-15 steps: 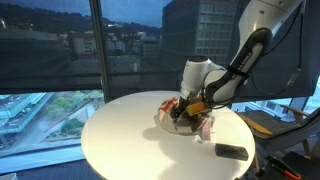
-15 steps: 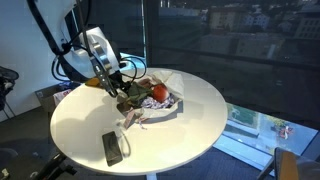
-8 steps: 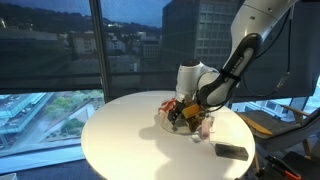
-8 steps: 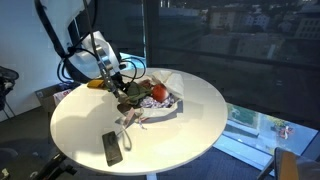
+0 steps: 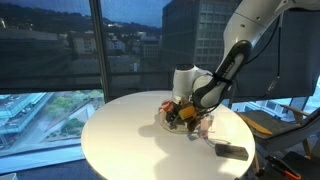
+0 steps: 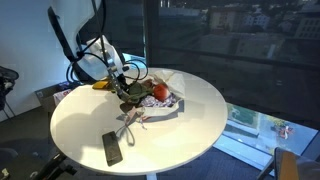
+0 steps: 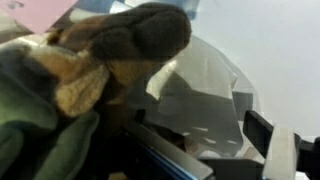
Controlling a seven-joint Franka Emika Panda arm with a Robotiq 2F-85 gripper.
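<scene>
Plush toy [image 7: 120,45] lies in clear bowl [image 6: 172,108] beside red round object [image 6: 158,92]; its axis is indeterminate. Gripper [image 6: 123,90] spread wide, grasping nothing.

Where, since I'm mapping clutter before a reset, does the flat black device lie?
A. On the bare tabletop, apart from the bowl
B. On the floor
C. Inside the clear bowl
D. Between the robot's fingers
A: in both exterior views the flat black device lies on the white table near its edge, clear of the clear bowl.
</scene>
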